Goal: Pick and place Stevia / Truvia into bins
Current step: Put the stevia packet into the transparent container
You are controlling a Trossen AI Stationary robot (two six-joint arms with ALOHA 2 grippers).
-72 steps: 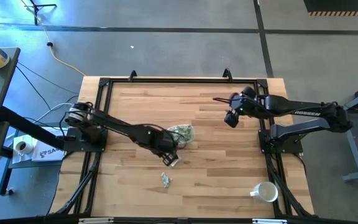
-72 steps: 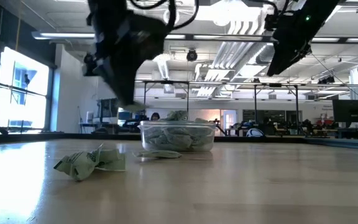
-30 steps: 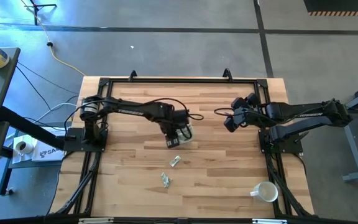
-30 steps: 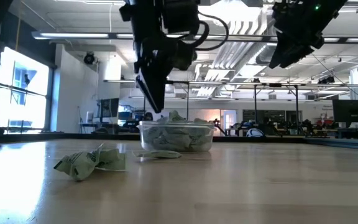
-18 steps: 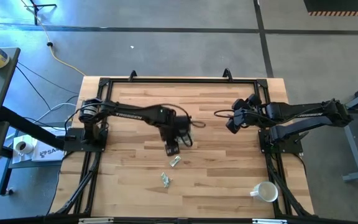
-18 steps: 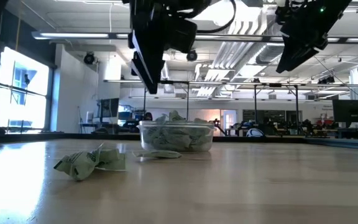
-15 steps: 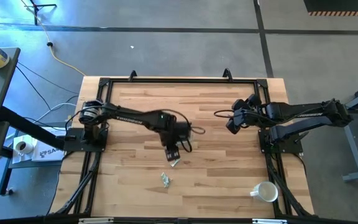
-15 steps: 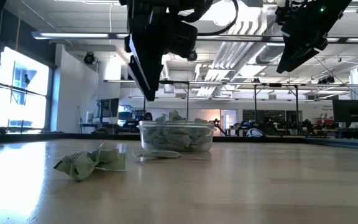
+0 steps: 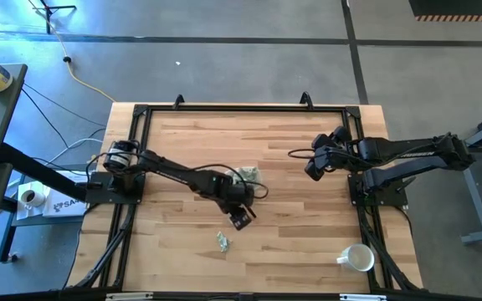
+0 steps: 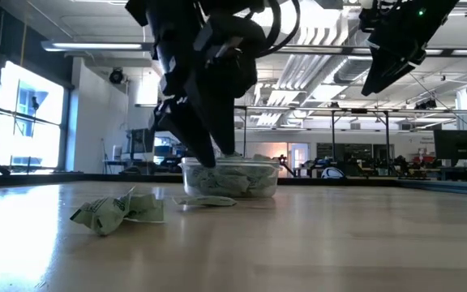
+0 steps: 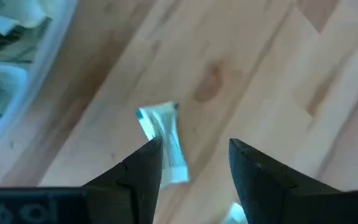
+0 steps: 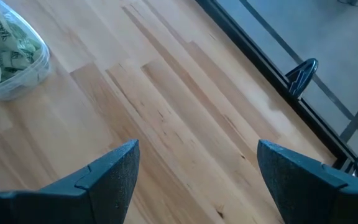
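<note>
- Your left claw is down near the worktop, its fingers spread apart with nothing between them. They are above a single sweetener packet lying flat on the wood just beside the clear bin.
- One finger already overlaps the packet's edge in the left wrist view. If you go straight down from here and close, you could pinch only a corner, or push the thin paper sideways instead of trapping it.
- The packet is flat against the wood. Come down too shallow and the fingers may shut on air; come down too hard and they will scrape the worktop.
- The bin looks heaped with packets, some riding above the rim. A careless drop may slide off the pile or knock others out.
- The arm is close to the bin wall, and the bin looks light. A sideways sweep could shove it.
- A crumpled clump of packets lies farther out on the worktop, well apart from the bin. It looks awkward to grip cleanly and may split when lifted.
- Your right claw waits raised over the right side of the worktop, fingers wide and holding nothing.
</note>
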